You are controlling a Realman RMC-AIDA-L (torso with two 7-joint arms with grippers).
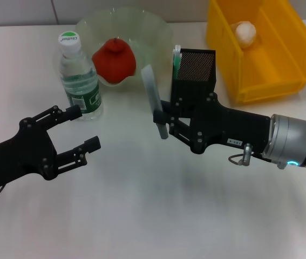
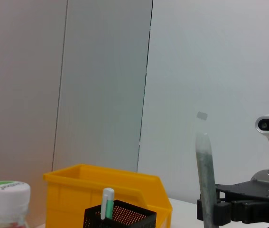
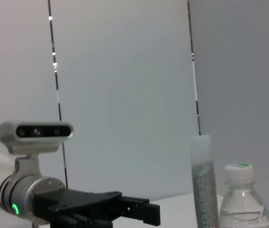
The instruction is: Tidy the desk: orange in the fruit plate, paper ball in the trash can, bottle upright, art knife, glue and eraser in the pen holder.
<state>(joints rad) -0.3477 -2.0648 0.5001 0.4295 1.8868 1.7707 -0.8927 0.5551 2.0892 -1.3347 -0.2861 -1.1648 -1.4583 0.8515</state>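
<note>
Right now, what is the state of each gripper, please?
Left gripper: open, holding nothing, beside the water bottle.
Right gripper: shut on the glue stick, near the black mesh pen holder.

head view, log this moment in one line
right gripper: shut on glue stick, beside pen holder | left gripper: open, idle | bottle: upright

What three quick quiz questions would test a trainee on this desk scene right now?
1. True or false: the water bottle stands upright.
2. What does the right gripper hold? A) glue stick B) eraser C) paper ball
3. Fill in: the paper ball lies in the yellow ____.

Key: 1 true; 2 A; 3 bin. The left gripper is open and empty, near the bottle. The pen holder stands behind the right gripper.
</note>
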